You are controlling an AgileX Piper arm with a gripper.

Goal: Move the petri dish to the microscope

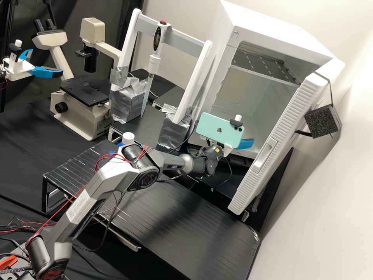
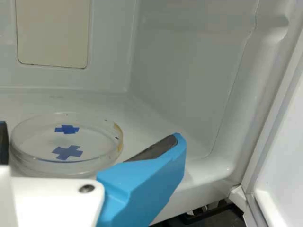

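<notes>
In the high view my gripper (image 1: 245, 144) is at the open front of the white incubator, partly hidden behind the mounted phone. The wrist view has my gripper (image 2: 90, 133) open, one blue finger on one side and the other finger's dark pad at the picture's edge. Between and beyond them, a clear round petri dish (image 2: 90, 150) with two blue tape crosses lies flat on the incubator's white floor. Whether a finger touches the dish I cannot tell. The beige microscope (image 1: 83, 116) stands at the back left, with a flat black stage (image 1: 87, 92).
The incubator door (image 1: 279, 136) hangs wide open to the right of my gripper. A white pipette stand (image 1: 171, 35) with foil-wrapped feet stands between incubator and microscope. Low black platforms (image 1: 186, 233) lie under and beside the arm. A second gripper shows at far left.
</notes>
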